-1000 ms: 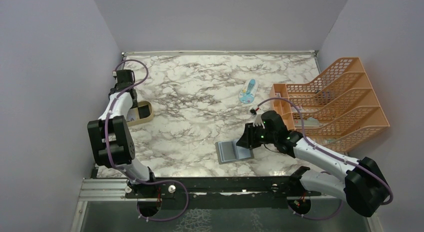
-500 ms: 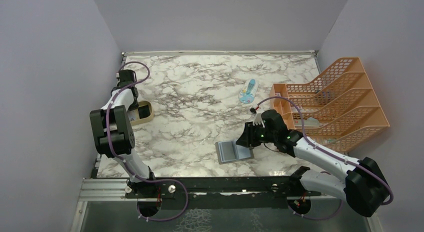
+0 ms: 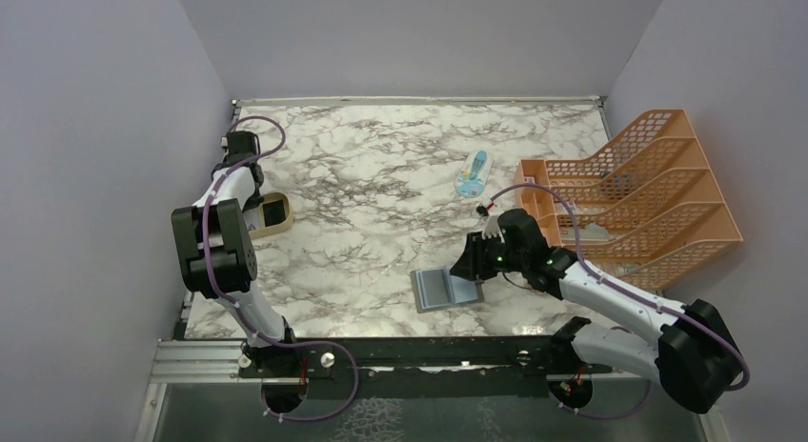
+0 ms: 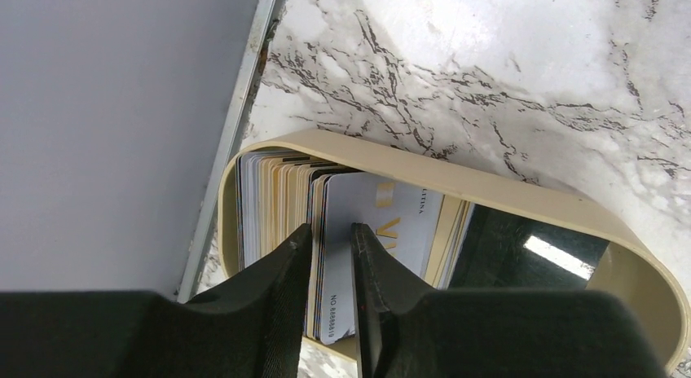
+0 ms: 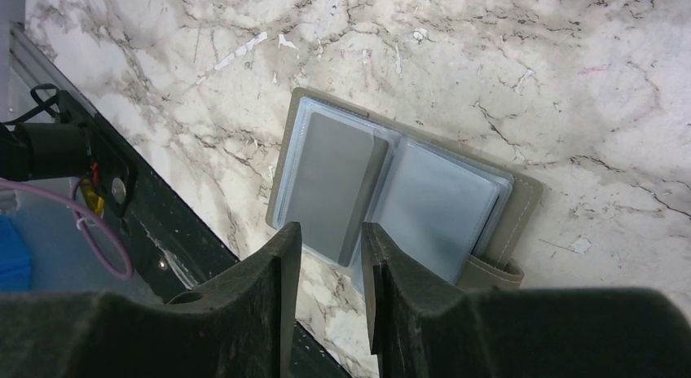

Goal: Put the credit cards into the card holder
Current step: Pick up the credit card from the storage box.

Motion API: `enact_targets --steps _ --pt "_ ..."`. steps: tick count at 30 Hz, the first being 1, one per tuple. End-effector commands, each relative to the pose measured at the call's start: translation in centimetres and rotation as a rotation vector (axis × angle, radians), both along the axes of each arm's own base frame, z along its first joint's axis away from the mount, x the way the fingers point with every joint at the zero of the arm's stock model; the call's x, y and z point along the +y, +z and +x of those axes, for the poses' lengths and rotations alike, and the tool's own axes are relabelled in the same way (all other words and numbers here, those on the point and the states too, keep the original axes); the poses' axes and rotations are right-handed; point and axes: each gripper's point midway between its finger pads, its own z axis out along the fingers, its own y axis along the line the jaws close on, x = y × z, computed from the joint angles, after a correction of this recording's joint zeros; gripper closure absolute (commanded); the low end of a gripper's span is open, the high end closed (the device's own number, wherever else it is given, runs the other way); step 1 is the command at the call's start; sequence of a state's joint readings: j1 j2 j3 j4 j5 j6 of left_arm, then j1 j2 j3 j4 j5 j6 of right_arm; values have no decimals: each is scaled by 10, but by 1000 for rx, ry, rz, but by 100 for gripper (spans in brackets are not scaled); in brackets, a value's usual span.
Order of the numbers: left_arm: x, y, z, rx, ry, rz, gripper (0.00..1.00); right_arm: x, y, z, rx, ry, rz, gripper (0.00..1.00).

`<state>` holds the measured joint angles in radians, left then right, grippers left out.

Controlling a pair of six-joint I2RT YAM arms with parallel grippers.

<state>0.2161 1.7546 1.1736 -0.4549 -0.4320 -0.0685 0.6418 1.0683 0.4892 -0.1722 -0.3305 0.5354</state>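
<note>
Top external view showed the card holder [image 3: 443, 290] lying open and flat near the front edge of the counter [image 3: 381, 166], a white marble pattern with dark veins, closed in by plain pale walls [image 3: 429, 42] on three sides. The right fingers [image 5: 289, 248] stood over its pale inner pockets with a moderate gap and nothing between them; whether they touched it could not be told. The credit cards [image 4: 277, 199] stood on edge, packed into one compartment of the tan tray [image 4: 489, 186] at the counter's left edge. The left fingers [image 4: 363, 248], narrowly parted, straddled a few of the front cards, though a firm grip could not be made out. There was one card holder, one two-compartment tray, one orange rack [image 3: 648, 185] at the right and one blue-and-white packet [image 3: 473, 173] near it; the cards were too many to count.
</note>
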Motion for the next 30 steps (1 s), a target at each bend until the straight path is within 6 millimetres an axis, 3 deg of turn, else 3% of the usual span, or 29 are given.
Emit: enact_targets --steps 1,5,12,15,17,25,30 --pt "12 12 -2 14 31 49 75 3 10 8 -43 0 -2 66" --pt "12 15 -2 9 32 47 79 3 10 9 -43 -1 -4 66" --pt "5 26 2 -22 26 12 100 3 11 8 -38 -2 -3 66" --pt "-1 31 3 -47 22 -25 100 2 13 8 -39 -6 -3 66" --pt "-7 47 4 -107 17 -49 100 2 14 7 -38 -7 -2 66" --pt "-35 76 3 -235 2 -182 100 -3 10 4 1 -31 -26 66" --pt "-65 91 1 -327 -47 -319 100 -6 14 3 6 -41 -36 66"
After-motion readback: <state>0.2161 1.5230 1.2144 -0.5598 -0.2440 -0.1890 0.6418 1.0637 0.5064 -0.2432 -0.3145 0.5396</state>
